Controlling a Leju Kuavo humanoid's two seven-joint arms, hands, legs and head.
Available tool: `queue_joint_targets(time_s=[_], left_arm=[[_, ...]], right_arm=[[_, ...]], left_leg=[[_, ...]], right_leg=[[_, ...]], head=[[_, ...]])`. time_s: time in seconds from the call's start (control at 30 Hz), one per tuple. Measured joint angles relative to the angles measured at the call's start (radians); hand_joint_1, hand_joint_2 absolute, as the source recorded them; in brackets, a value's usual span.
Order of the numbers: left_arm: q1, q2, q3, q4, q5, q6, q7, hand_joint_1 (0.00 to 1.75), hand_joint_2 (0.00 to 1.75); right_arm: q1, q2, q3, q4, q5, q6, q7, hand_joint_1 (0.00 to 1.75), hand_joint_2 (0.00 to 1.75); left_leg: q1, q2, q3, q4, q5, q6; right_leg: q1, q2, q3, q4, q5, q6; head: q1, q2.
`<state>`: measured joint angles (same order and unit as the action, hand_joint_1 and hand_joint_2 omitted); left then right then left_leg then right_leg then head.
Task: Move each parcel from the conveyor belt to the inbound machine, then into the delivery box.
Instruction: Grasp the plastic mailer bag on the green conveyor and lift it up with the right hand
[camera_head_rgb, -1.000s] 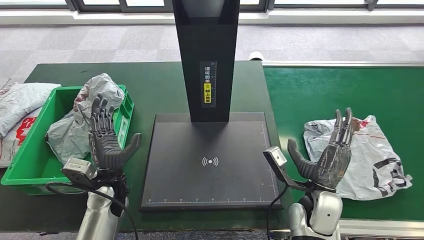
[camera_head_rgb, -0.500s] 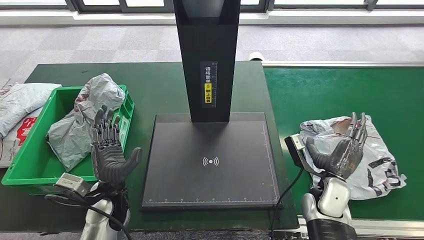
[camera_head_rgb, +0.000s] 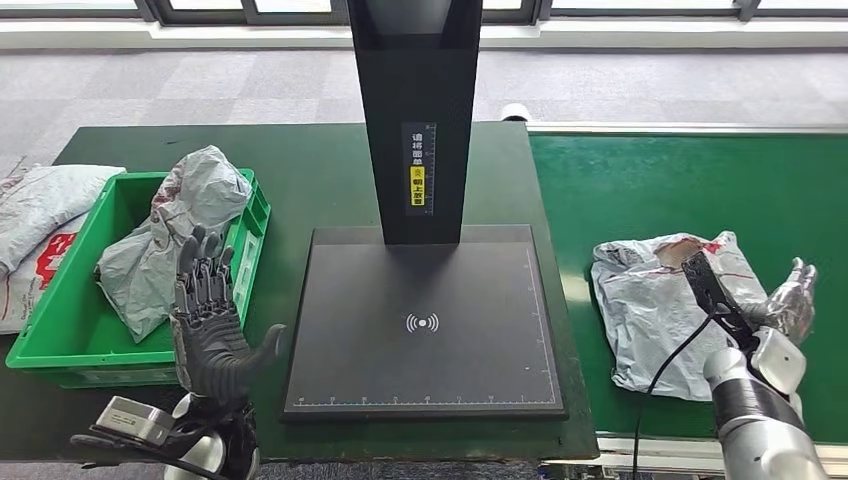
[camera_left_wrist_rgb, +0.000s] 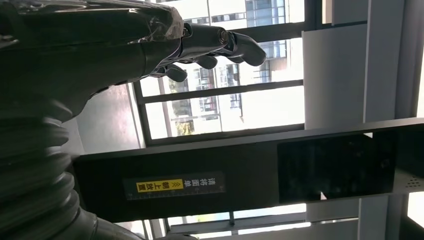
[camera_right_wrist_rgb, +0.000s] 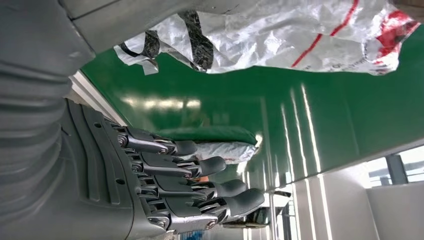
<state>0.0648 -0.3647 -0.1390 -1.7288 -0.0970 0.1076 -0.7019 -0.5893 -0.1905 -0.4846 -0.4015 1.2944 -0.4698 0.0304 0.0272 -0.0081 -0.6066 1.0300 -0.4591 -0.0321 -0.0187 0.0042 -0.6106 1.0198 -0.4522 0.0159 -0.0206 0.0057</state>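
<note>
A crumpled white-grey parcel (camera_head_rgb: 648, 305) with red and black print lies on the green conveyor belt (camera_head_rgb: 690, 180). My right hand (camera_head_rgb: 792, 304) hovers at the parcel's right edge, fingers extended, holding nothing. In the right wrist view the right hand (camera_right_wrist_rgb: 195, 187) floats beside the belt (camera_right_wrist_rgb: 310, 115), with the parcel (camera_right_wrist_rgb: 300, 30) off to one side. My left hand (camera_head_rgb: 208, 325) stands upright and open near the table's front, between the green delivery box (camera_head_rgb: 58, 335) and the black inbound machine platform (camera_head_rgb: 420, 325). In the left wrist view the left hand (camera_left_wrist_rgb: 150, 45) is empty.
The machine's black column (camera_head_rgb: 414, 120) rises behind the platform and also spans the left wrist view as the column (camera_left_wrist_rgb: 250, 180). A grey parcel (camera_head_rgb: 165, 245) lies in the delivery box. More parcels (camera_head_rgb: 40, 205) lie left of the box. The belt's metal rim (camera_head_rgb: 650, 450) runs along the front.
My right hand has swung right across the parcel to its right edge and dropped lower. The parcel has shifted slightly left. My left hand has moved a little toward the front.
</note>
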Motion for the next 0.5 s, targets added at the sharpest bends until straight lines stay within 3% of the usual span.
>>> queue_joint_targets(time_s=[0.37,0.5], left_arm=[[0.005,0.025,-0.049,-0.017,0.004,0.021,0.0,0.0,1.75],[0.003,0.033,-0.064,-0.017,0.001,0.023,0.0,0.0,1.75]], right_arm=[[-0.027,-0.002,-0.037,0.082,0.033,0.033,0.038,0.0,1.75],[-0.027,-0.002,-0.056,0.097,0.002,0.239,0.005,0.0,1.75]], left_leg=[[0.0,0.0,0.0,0.0,0.0,0.0],[0.0,0.0,0.0,0.0,0.0,0.0]], right_leg=[[0.0,0.0,0.001,0.0,0.0,0.0],[0.0,0.0,0.0,0.0,0.0,0.0]], head=[[0.0,0.0],[0.0,0.0]])
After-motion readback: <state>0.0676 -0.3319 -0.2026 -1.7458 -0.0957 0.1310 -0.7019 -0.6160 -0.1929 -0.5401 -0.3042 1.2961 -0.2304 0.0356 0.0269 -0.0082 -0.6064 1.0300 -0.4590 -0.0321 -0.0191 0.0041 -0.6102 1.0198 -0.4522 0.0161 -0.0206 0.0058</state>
